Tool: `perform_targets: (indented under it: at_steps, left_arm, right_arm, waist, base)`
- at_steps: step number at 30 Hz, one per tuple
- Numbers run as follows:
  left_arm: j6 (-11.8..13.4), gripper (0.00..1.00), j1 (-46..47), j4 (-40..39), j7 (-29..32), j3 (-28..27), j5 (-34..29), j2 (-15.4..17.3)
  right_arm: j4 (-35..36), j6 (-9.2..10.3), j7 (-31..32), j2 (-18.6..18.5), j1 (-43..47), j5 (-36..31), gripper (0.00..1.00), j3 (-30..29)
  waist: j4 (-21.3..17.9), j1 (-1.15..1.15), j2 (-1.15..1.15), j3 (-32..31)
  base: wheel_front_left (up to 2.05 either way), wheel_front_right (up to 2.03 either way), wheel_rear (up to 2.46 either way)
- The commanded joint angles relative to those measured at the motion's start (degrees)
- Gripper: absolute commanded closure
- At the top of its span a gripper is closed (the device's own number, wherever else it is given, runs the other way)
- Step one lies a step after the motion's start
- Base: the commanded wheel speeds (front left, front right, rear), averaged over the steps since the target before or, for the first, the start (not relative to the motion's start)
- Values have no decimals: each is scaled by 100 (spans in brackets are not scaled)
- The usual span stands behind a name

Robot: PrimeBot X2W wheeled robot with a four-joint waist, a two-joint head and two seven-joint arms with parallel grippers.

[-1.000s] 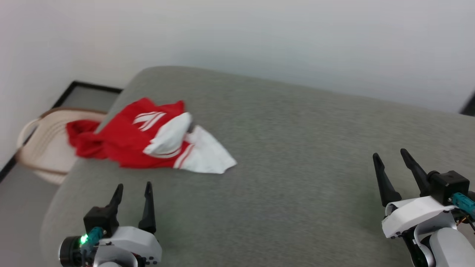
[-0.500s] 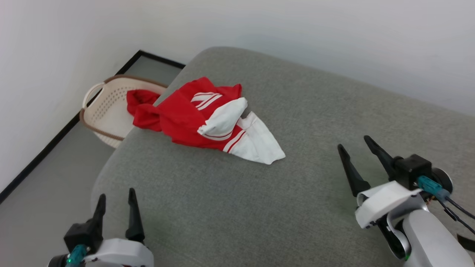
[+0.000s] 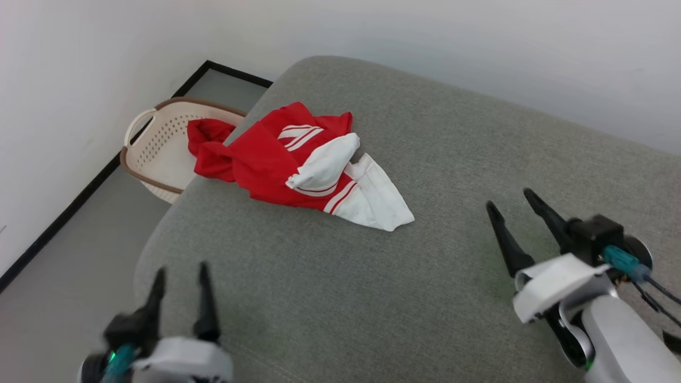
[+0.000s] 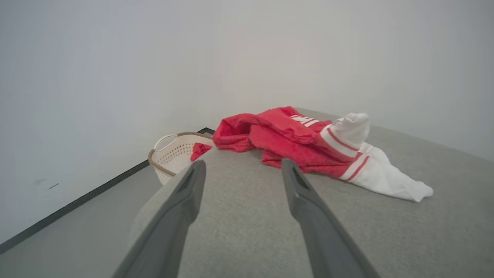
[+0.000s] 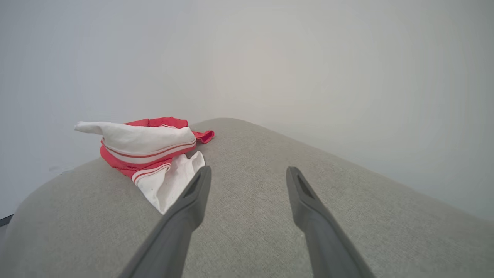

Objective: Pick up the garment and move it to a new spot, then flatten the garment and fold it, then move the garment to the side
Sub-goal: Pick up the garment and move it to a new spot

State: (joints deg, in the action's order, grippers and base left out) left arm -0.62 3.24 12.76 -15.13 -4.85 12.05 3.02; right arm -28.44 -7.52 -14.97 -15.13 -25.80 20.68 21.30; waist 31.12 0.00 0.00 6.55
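Head view: the garment [image 3: 287, 165] lay crumpled at the grey surface's [image 3: 372, 298] far left corner, just beside a basket [image 3: 154, 138]. The left gripper [image 3: 181, 268] and right gripper [image 3: 508, 198] were both spread, empty and well short of it. Left wrist: jersey dead ahead. Right wrist: white hem off left. The pickup looked unstarted; next, reach in and pinch fabric.

Jersey [image 3: 266, 165] on cushion [image 3: 425, 298], far-left part, one end hanging past left edge toward basket [image 3: 154, 138]. Basket on floor [image 3: 64, 266], just left of cushion, near wall [image 3: 425, 42]. Left gripper [image 3: 181, 268] over near-left corner, right gripper [image 3: 508, 197] over near-right part, both well apart from jersey.
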Motion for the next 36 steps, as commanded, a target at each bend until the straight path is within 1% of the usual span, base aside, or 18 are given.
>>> perform_targets:
  at_steps: [1,3,4,7,9,11,13,15,17,20,22,24,25,28,30,32,36]
  left_arm:
    - [-78,0,206,69,-2,86,-140,59]
    - [-187,0,556,279,-2,233,-288,227]
    - [-238,0,738,376,0,273,-331,307]
    - [-417,0,1379,714,83,366,-426,666]
    - [-518,0,1853,940,325,553,-505,879]
    - [-601,0,2373,1191,561,655,-397,1062]
    - [-649,0,2835,1490,792,839,-411,1356]
    - [-690,0,3279,1818,1127,1077,-173,1515]
    - [-680,0,3756,2042,1406,1429,99,1823]
    - [-684,0,4260,2394,1970,1946,825,2185]
    - [-686,0,4512,2518,2483,2298,1457,2392]
    - [-677,0,4731,2587,3001,2565,1980,2715]
    - [-678,0,4791,2602,3286,2693,2247,2822]
    - [-680,0,4886,2647,4180,3008,2940,3034]
    - [-680,0,4960,2668,4673,3121,3254,3239]
    - [-680,0,5004,2780,5033,3198,3453,3373]
    - [-659,0,5075,3158,5313,3331,3398,3532]
  right_arm:
    - [35,6,-29,-18,173,5,0,-54]
    - [120,6,-29,-39,329,-45,0,-179]
    - [168,6,-29,-5,389,-75,0,-192]
    - [290,6,-29,80,473,-164,0,-111]
    - [342,7,-29,59,487,-191,0,-74]
    - [393,7,-29,39,432,-219,0,-53]
    - [439,7,-30,25,337,-223,0,-50]
    - [493,7,-29,30,227,-226,0,-48]
    - [557,7,-28,25,135,-246,0,-31]
    - [658,7,-29,54,21,-264,0,-72]
    - [721,7,-29,93,-50,-281,0,-75]
    - [760,7,-29,110,-132,-284,0,-15]
    - [777,7,-29,122,-172,-289,0,4]
    - [813,7,-29,129,-244,-287,0,-11]
    - [856,7,-29,153,-318,-286,0,-48]
    - [907,7,-29,171,-374,-293,0,-82]
    - [991,7,-29,191,-455,-314,0,-81]
  waist:
    - [-27,0,0,7]
    - [-59,0,0,15]
    - [-144,0,0,36]
    - [-585,0,0,198]
    - [-874,0,0,335]
    - [-1134,0,0,492]
    - [-1387,0,0,670]
    - [-1644,0,0,860]
    - [-1879,0,0,1071]
    - [-2183,0,0,1347]
    - [-2372,0,0,1489]
    - [-2541,0,0,1619]
    - [-2618,0,0,1686]
    - [-2757,0,0,1835]
    - [-2832,0,0,1930]
    - [-2892,0,0,2029]
    - [-2978,0,0,2190]
  base:
    - [0,0,0]
    - [0,0,0]
    - [0,0,0]
    - [0,0,0]
    - [0,0,0]
    - [0,0,0]
    - [0,0,0]
    - [0,0,0]
    - [0,0,0]
    - [0,0,0]
    - [0,0,0]
    - [0,0,0]
    - [0,0,0]
    - [0,0,0]
    - [0,0,0]
    - [0,0,0]
    - [0,0,0]
